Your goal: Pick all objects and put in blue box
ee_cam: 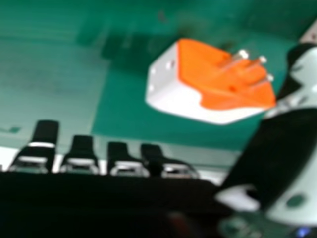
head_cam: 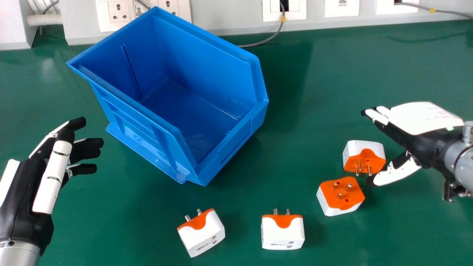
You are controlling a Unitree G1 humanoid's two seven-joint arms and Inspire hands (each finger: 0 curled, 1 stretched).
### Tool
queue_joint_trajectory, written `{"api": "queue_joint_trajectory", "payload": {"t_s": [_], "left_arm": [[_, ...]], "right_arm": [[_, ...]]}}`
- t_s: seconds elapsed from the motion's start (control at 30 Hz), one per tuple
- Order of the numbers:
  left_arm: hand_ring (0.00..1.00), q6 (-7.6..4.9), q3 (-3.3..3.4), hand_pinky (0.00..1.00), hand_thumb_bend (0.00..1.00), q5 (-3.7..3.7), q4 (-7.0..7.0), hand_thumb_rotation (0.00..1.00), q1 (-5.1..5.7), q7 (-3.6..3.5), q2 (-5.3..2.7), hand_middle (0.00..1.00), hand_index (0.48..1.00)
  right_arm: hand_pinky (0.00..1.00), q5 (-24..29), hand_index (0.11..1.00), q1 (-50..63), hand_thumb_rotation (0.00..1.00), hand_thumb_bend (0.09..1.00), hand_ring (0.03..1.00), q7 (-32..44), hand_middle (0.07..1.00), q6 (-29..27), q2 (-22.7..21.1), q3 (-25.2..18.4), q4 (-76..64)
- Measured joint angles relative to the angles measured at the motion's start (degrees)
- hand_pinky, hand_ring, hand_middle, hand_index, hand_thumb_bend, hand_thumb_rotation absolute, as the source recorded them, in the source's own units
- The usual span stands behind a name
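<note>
The blue box [head_cam: 199, 107] stands with its inside bare at the centre left of the head view. Several white and orange plug adapters lie on the table: one [head_cam: 201, 233] and another [head_cam: 283, 232] near the front, a third [head_cam: 342, 195] with prongs up, and a fourth [head_cam: 364, 157] beside my right hand [head_cam: 421, 118]. That hand is open, its thumb close to the fourth adapter. In the right hand view an adapter [ee_cam: 213, 84] lies between the thumb and the fingertips of my right hand [ee_cam: 81, 158], not gripped. My left hand [head_cam: 51, 170] is nearly closed at the left, beside the box.
A green table [head_cam: 332, 74] carries everything. Along its back edge runs a pale panel [head_cam: 229, 16] with sockets and grey cables [head_cam: 271, 36]. The box stands between my left hand and the adapters at the right.
</note>
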Motion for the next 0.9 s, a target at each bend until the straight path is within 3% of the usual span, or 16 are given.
{"api": "queue_joint_trajectory", "payload": {"t_s": [0.63, 0.9], "left_arm": [[0.73, 0.54, 0.09, 0.68, 0.46, -0.08, -0.27, 0.96, -0.01, -0.05, 0.24, 0.72, 0.838], [0.73, 0.76, 0.16, 0.68, 0.45, -0.08, -1.08, 0.96, 0.07, -0.07, 0.37, 0.72, 0.837]], "right_arm": [[0.88, -1.6, 0.948, -4.4, 0.46, 0.513, 0.963, -2.1, 0.991, -2.2, 1.1, 3.3, 6.4], [0.88, -2.4, 0.945, -4.8, 0.44, 0.503, 0.961, -2.9, 0.990, -2.0, 2.2, 4.1, 7.6]]}}
